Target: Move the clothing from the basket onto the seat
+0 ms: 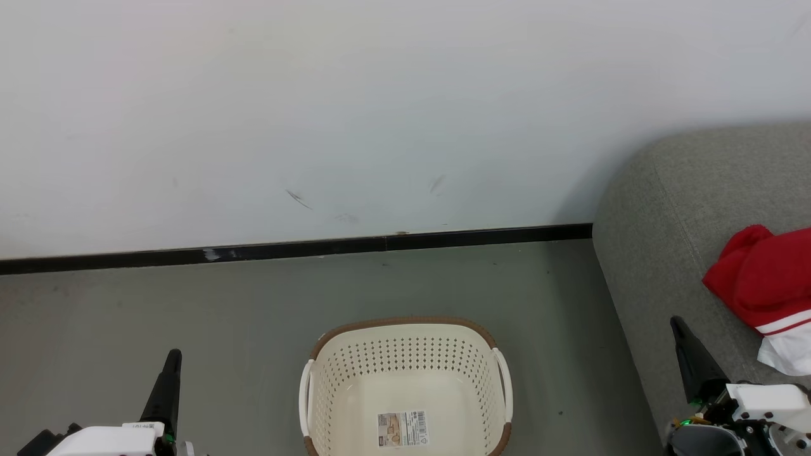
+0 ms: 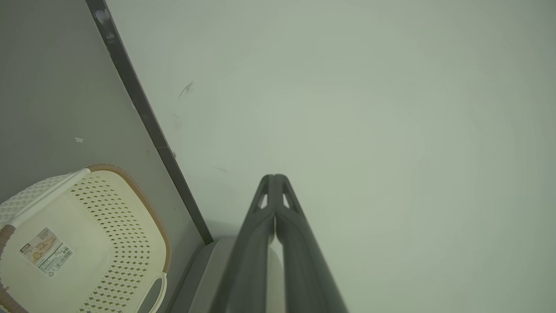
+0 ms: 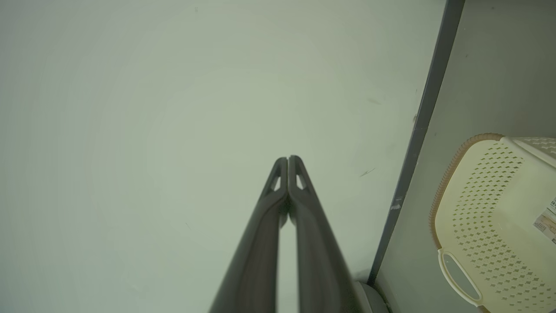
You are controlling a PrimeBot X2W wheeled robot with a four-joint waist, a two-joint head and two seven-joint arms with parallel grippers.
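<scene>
Red fabric with white bands, the clothing [image 1: 763, 285] lies on the grey seat [image 1: 659, 253], just beyond the right pincer [image 1: 676, 324] and to its outer side. That pincer's two dark fingers are pressed together and grip nothing. The left pincer [image 1: 173, 356] is likewise closed tip to tip and carries nothing. The cream basket [image 1: 405, 351] stands on the floor [image 1: 190, 297] between the two pincers, apart from each, its barcode label [image 1: 403, 429] visible on the bottom. Both pincers point toward the white wall [image 1: 380, 95].
</scene>
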